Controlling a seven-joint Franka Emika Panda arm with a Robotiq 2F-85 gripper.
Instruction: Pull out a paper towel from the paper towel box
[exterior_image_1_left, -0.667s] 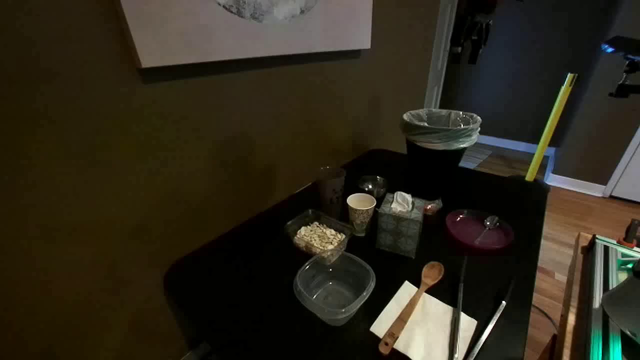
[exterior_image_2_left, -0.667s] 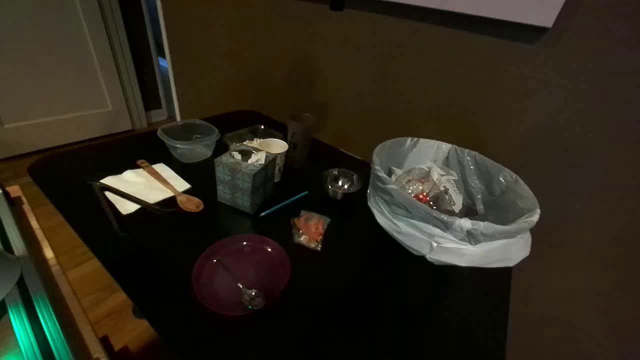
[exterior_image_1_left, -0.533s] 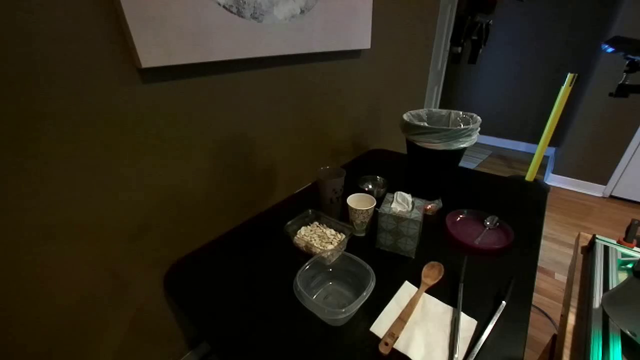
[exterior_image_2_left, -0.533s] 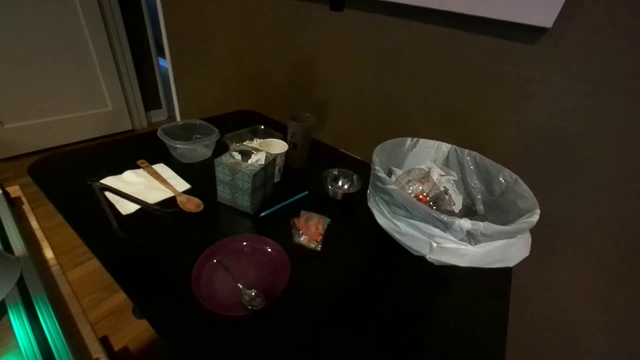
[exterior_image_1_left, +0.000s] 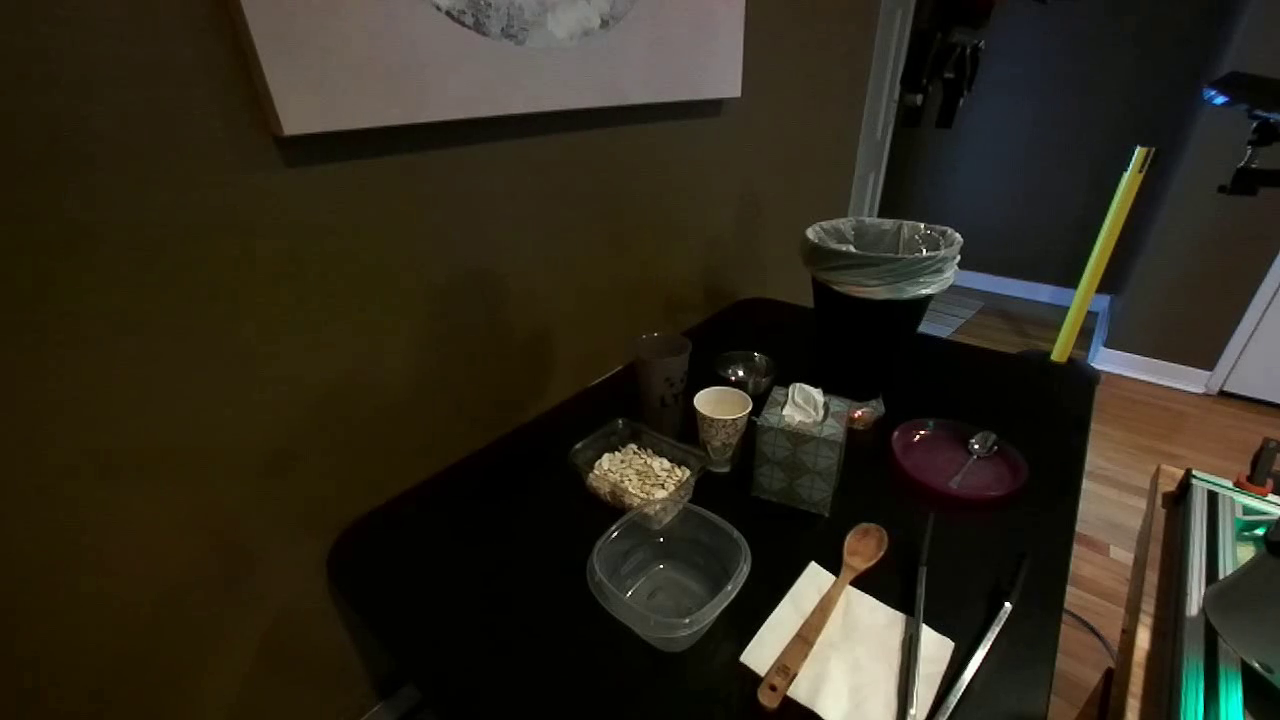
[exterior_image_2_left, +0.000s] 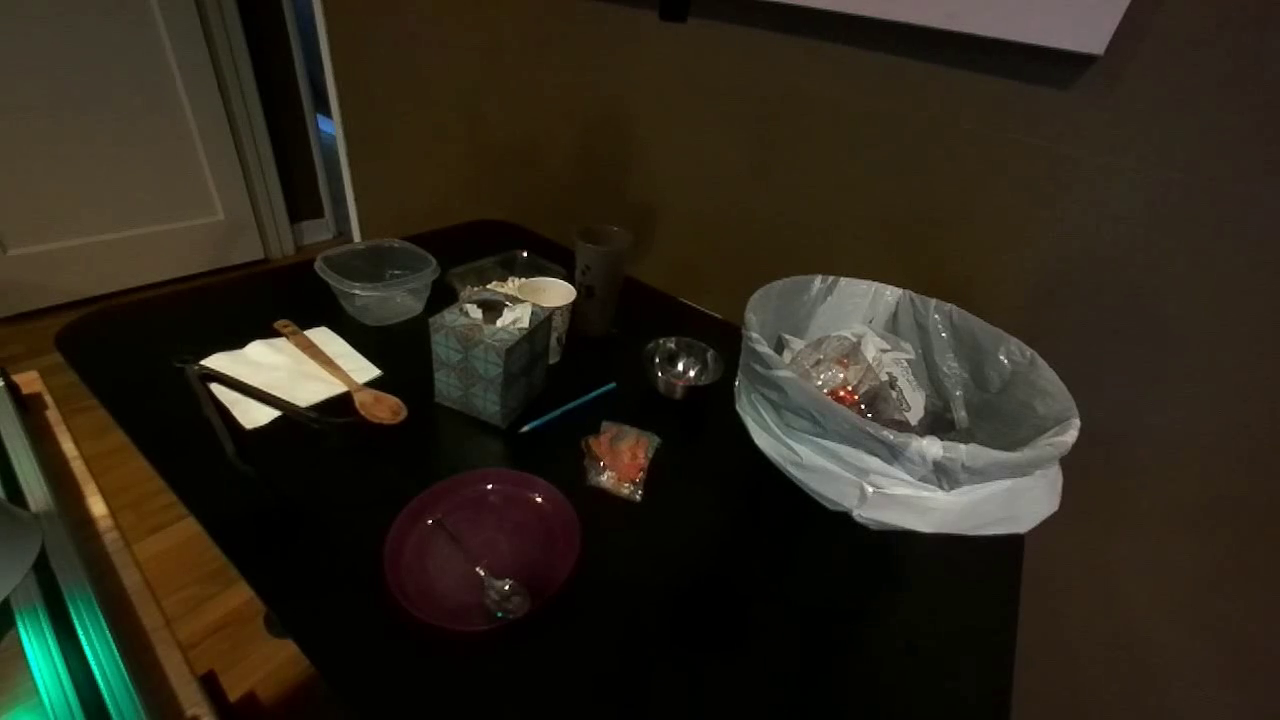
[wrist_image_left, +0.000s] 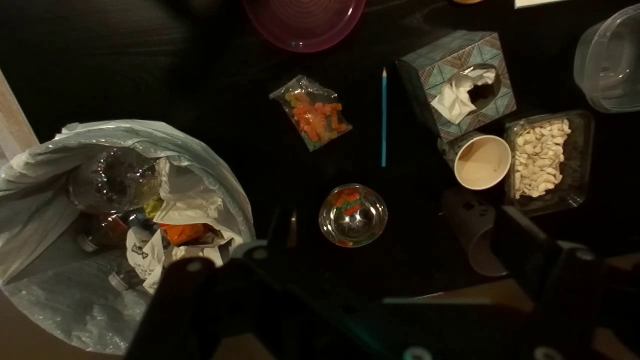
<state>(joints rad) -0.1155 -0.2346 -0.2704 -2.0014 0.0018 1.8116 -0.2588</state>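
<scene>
The paper towel box (exterior_image_1_left: 798, 465) is a small grey-blue patterned box. It stands upright on the black table and also shows in an exterior view (exterior_image_2_left: 480, 370) and in the wrist view (wrist_image_left: 444, 76). The white crumpled paper towel (exterior_image_1_left: 804, 402) sticks out of its top opening, and it also shows in an exterior view (exterior_image_2_left: 514, 316) and in the wrist view (wrist_image_left: 455, 100). My gripper (wrist_image_left: 400, 230) is open with its fingers wide apart and nothing between them. In the wrist view the box lies above and to the right of the fingers. The gripper shows in an exterior view.
A paper cup (wrist_image_left: 482, 162) stands against the box, with a seed tray (wrist_image_left: 542, 155) and a dark cup (wrist_image_left: 472, 230) close by. A lined bin (exterior_image_2_left: 900, 480), glass bowl (wrist_image_left: 353, 215), pencil (wrist_image_left: 384, 117), candy bag (wrist_image_left: 317, 117) and purple plate (exterior_image_2_left: 480, 550) are around.
</scene>
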